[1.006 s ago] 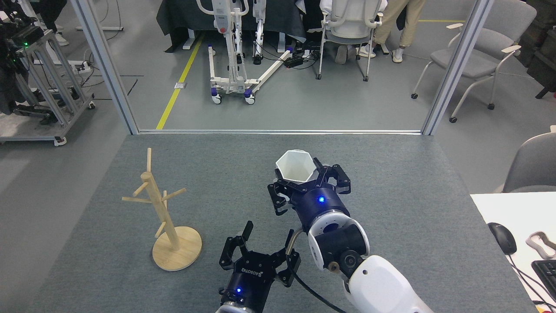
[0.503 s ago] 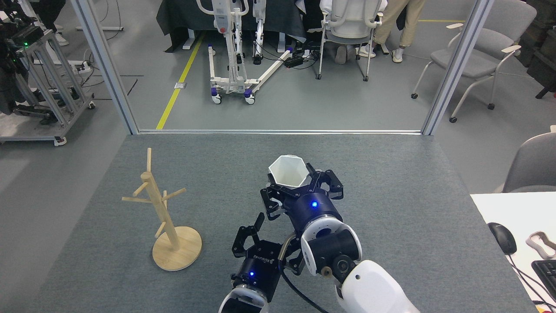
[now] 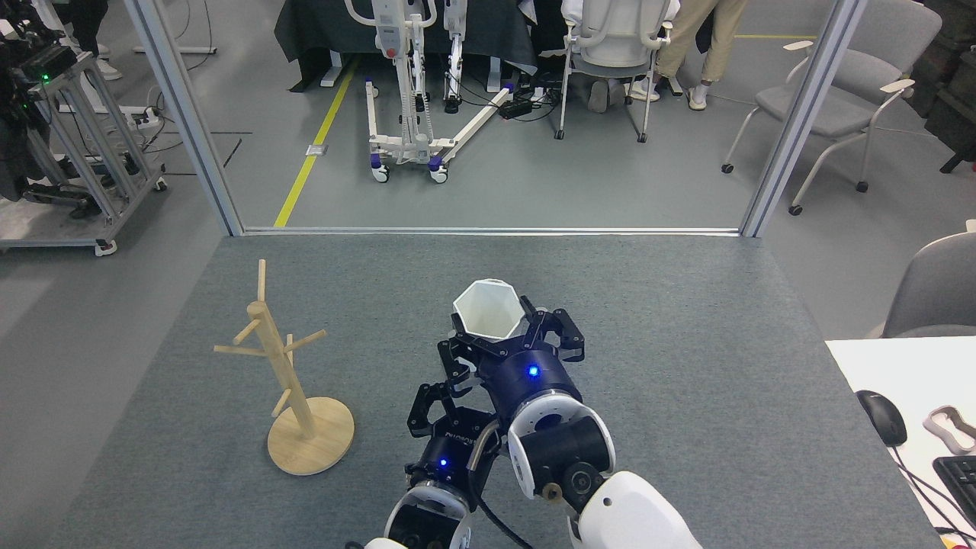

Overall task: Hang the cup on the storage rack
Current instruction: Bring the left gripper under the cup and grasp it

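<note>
**A robotics lab with office desks around it**

Grey carpeted test table [image 3: 686, 366] fills the lower frame, fenced by aluminium posts [image 3: 183, 114]. Beyond it, top centre, a wheeled white lifting frame [image 3: 408, 99] stands on grey floor beside a yellow floor line [image 3: 316, 137]. Upper left holds an aluminium equipment cart [image 3: 72, 152]. Office chairs [image 3: 831, 99] sit upper right; a mouse [image 3: 882, 417] and keyboard [image 3: 959, 476] lie at lower right.

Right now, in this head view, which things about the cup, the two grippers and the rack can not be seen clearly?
- Cup: only the rim and inside show; the right gripper hides its lower body.
- Left gripper: the right arm partly covers it, so the state of its jaws is unclear.
- Storage rack: its rear pegs overlap the pole, so their number is uncertain.
</note>
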Available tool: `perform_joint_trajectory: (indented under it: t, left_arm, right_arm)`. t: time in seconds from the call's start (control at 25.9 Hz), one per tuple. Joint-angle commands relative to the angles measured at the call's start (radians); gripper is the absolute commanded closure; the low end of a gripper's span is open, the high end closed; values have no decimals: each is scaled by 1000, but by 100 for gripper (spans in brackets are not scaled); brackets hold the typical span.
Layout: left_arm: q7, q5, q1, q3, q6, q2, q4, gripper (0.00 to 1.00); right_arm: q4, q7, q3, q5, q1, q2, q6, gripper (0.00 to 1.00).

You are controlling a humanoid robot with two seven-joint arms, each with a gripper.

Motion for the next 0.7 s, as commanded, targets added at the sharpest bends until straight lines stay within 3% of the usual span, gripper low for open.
perform_joint_trajectory:
  t: [0.0,0.5,0.66]
  left_arm:
    - [1,3,-25,4,17,4,12,1]
    - [-4,3,-83,7,34,1,83,5]
    - [-4,0,-119,12,28,1,115,23]
  right_arm:
    - [0,1,2,9,11,15,-2,100]
    - [6,1,4,10,27,18,-2,100]
    - [6,1,7,10,31,16,-2,100]
